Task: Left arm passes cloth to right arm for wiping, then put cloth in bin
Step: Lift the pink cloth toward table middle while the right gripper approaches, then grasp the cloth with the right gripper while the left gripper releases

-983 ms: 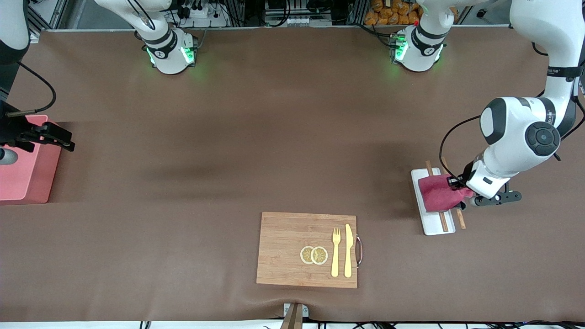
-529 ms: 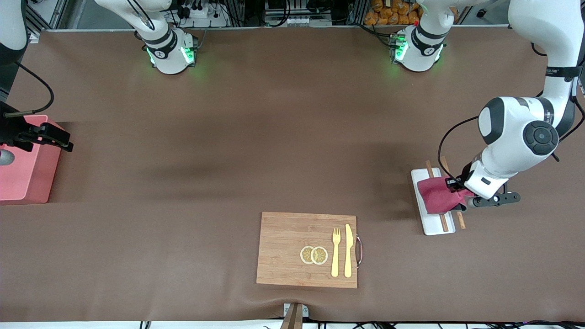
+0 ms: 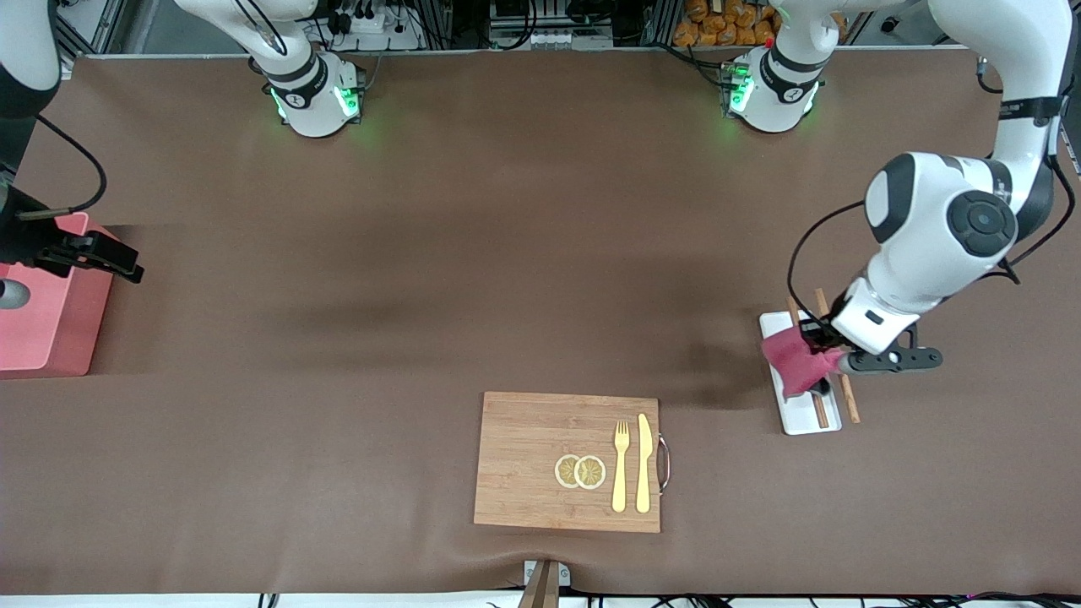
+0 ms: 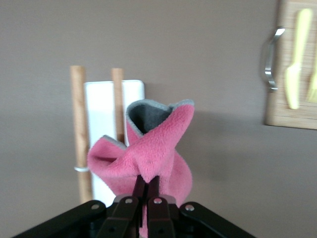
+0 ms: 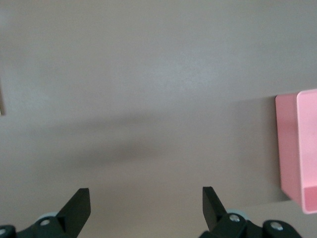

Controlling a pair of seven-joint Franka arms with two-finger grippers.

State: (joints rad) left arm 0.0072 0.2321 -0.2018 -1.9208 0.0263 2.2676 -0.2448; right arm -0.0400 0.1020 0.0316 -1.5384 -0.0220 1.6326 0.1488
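My left gripper [image 3: 817,361] is shut on the raspberry-pink cloth [image 3: 790,363] and holds it bunched up over the white tray [image 3: 802,418]. In the left wrist view the fingers [image 4: 141,186] pinch a fold of the cloth [image 4: 158,148], whose dark grey inside shows at the top. My right gripper [image 5: 143,197] is open and empty over bare table beside the salmon-pink bin [image 5: 297,148]. In the front view the right arm's black hand [image 3: 38,245] hangs at the edge of the bin [image 3: 42,338].
Two wooden sticks [image 3: 847,401] lie along the tray. A wooden board [image 3: 540,456] with a yellow fork [image 3: 621,477], a knife [image 3: 644,463] and two lemon slices [image 3: 580,471] sits near the front camera, mid-table.
My left gripper has lifted the cloth off the tray and shifted a little toward the right arm's end. The right arm has barely moved.
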